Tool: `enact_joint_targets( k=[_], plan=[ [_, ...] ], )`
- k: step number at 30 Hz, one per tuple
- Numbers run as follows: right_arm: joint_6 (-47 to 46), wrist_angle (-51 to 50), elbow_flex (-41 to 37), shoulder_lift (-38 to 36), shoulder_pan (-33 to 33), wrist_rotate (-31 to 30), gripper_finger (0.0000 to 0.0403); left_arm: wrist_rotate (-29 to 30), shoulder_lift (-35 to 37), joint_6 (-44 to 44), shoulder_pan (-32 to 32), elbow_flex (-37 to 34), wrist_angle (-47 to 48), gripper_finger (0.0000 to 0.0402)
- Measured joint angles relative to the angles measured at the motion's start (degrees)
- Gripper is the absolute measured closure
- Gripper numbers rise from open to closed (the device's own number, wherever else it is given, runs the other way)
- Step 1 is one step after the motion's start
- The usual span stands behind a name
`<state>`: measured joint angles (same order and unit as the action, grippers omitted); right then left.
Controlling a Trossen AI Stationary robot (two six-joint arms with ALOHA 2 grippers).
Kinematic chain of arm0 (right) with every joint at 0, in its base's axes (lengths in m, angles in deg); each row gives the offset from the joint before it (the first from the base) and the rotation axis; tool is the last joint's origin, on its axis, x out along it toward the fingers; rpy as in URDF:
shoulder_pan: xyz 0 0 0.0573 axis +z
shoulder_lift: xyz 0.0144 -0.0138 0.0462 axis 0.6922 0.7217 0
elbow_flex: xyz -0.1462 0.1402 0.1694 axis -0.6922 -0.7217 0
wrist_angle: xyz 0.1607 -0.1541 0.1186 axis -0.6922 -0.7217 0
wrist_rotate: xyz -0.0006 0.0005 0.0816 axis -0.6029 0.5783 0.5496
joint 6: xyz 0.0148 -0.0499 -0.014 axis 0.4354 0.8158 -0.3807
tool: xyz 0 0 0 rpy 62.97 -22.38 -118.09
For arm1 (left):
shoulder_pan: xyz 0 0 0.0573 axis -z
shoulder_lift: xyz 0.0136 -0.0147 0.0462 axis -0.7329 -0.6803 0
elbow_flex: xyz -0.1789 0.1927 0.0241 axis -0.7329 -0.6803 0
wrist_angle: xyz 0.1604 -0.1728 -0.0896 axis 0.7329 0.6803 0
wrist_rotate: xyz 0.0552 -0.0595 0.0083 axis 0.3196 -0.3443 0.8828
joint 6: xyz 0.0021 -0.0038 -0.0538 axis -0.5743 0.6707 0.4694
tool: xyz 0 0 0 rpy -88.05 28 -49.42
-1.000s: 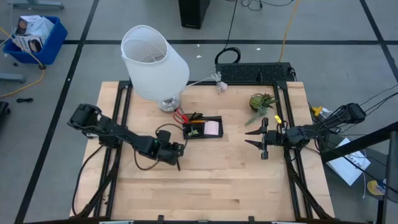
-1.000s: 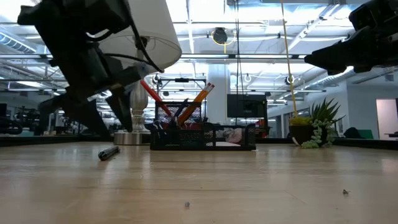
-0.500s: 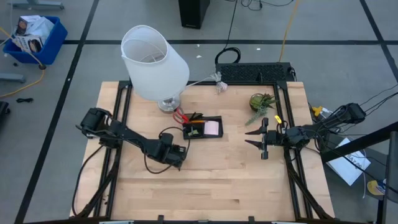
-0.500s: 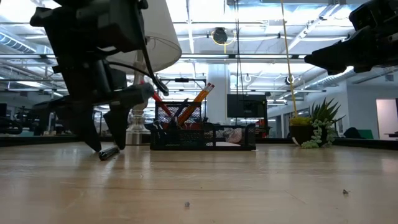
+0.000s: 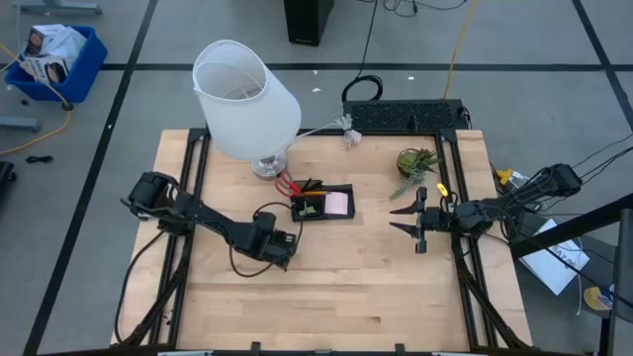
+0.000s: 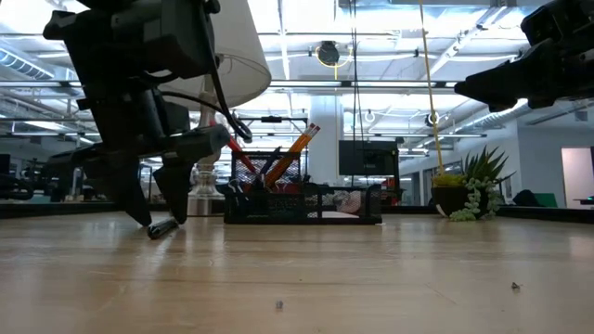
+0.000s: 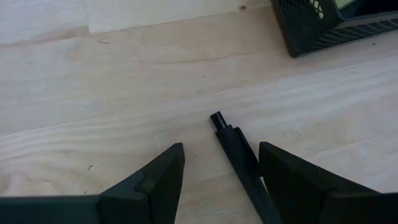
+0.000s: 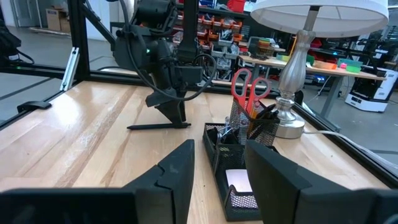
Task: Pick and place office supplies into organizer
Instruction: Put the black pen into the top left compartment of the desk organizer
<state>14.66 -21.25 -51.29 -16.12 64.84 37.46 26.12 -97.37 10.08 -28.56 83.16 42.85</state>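
A black pen (image 7: 239,155) lies flat on the wooden table, a short way from the near left corner of the organizer (image 7: 311,25). My left gripper (image 7: 221,146) is open and low over the pen (image 6: 162,227), one finger on each side of it; whether either finger touches it does not show. The organizer (image 5: 323,204) is a black mesh tray that holds red-handled scissors (image 8: 249,84), an orange pencil (image 6: 299,144) and a pink sticky-note pad (image 5: 338,204). My right gripper (image 5: 401,220) hovers open over the table's right side, pointing at the organizer.
A white-shaded lamp (image 5: 247,99) stands just behind and left of the organizer. A small green potted plant (image 5: 415,163) sits near the far right edge. Tiny black bits (image 6: 278,303) lie on the near part of the table. There is free room on the table's near half (image 5: 346,297).
My left gripper has come down and a little toward the table's near right, until its open fingers stand at table level on either side of the pen. The pen has stayed where it was. For the last half second nothing but my left gripper has moved, and that only slowly.
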Motion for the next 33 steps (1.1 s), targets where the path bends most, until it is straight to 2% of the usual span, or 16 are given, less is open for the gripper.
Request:
enact_joint_targets(
  k=[6, 16, 23, 27, 33],
  plan=[
    [0.0, 0.0, 0.0, 0.0, 0.0, 0.0, 0.0266, -0.4, -1.0, 0.1, 0.0, 0.0, 0.6, 0.0202],
    [0.0, 0.0, 0.0, 0.0, 0.0, 0.0, 0.0266, 0.0, -1.1, -0.5, 0.0, -0.1, 1.1, 0.03],
    [0.0, 0.0, 0.0, 0.0, 0.0, 0.0, 0.0266, 1.2, -1.2, -1.4, 0.3, -0.1, 0.4, 0.0346],
    [0.0, 0.0, 0.0, 0.0, 0.0, 0.0, 0.0266, 3.6, -1.2, -1.5, 1.0, -0.1, -0.3, 0.0353],
    [0.0, 0.0, 0.0, 0.0, 0.0, 0.0, 0.0266, 7.3, -1.5, -1.1, 2.6, -0.2, -0.5, 0.0338]
  ],
)
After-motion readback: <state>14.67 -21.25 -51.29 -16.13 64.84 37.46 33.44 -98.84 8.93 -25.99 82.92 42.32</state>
